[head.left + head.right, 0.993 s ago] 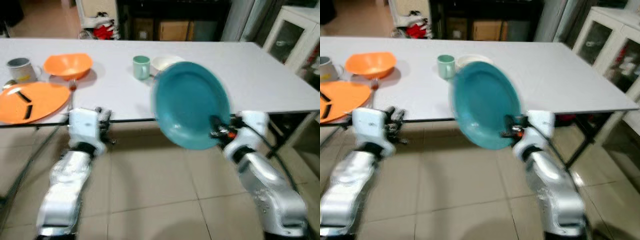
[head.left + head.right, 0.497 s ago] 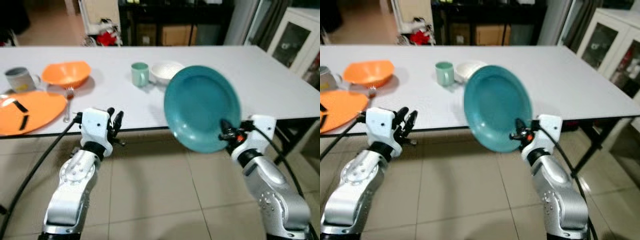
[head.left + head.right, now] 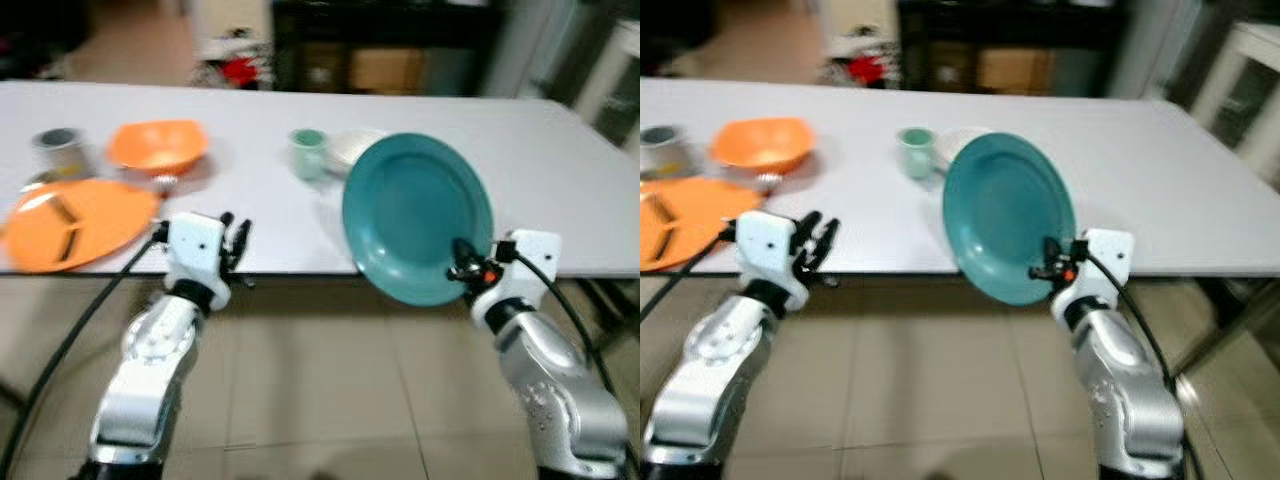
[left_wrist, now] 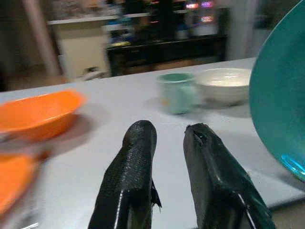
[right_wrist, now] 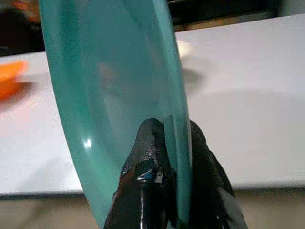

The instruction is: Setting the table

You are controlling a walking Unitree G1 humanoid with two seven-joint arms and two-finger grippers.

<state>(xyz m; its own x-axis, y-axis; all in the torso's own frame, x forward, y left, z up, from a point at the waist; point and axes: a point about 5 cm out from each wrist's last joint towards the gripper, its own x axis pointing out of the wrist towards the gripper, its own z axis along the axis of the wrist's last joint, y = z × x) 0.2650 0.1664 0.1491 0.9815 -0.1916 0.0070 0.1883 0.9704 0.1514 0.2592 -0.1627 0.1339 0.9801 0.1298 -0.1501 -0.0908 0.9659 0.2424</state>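
The right hand (image 3: 462,268) is clenched on the lower rim of a teal plate (image 3: 416,217), holding it nearly upright, tilted, at the near edge of the white worktop (image 3: 560,190). The left hand (image 4: 167,157) hangs released just before that edge, its 2 fingers a little apart and holding nothing. On the worktop sit a green cup (image 3: 307,154) beside a white bowl (image 3: 356,146), an orange bowl (image 3: 157,146), an orange plate (image 3: 75,222) and a grey mug (image 3: 56,151).
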